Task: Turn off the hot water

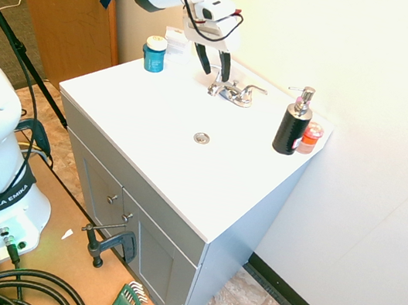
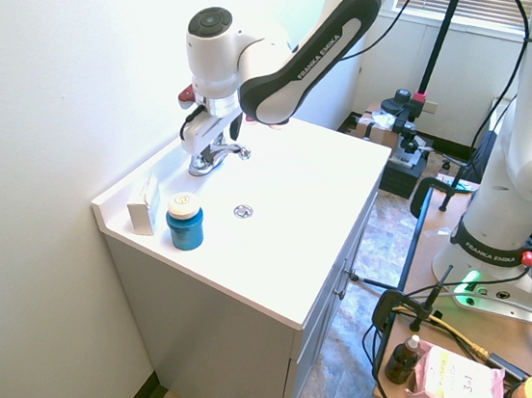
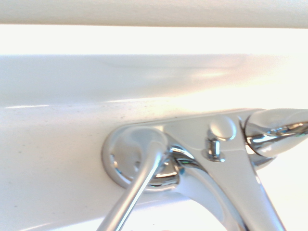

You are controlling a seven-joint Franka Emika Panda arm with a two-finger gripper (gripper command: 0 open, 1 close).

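Wrist view: hot-water lever [image 3: 137, 185] slants from its base toward the basin.

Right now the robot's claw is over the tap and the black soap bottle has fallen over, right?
Not quite. The soap bottle stands upright at the counter's corner, as the first exterior view shows. The claw is indeed over the tap.

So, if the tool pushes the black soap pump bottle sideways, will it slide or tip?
The black soap pump bottle looks tall and narrow, with its pump on top, so a high push would probably tip it. The white counter looks smooth, so a low push might slide it. It stands near the counter's corner and could fall off.
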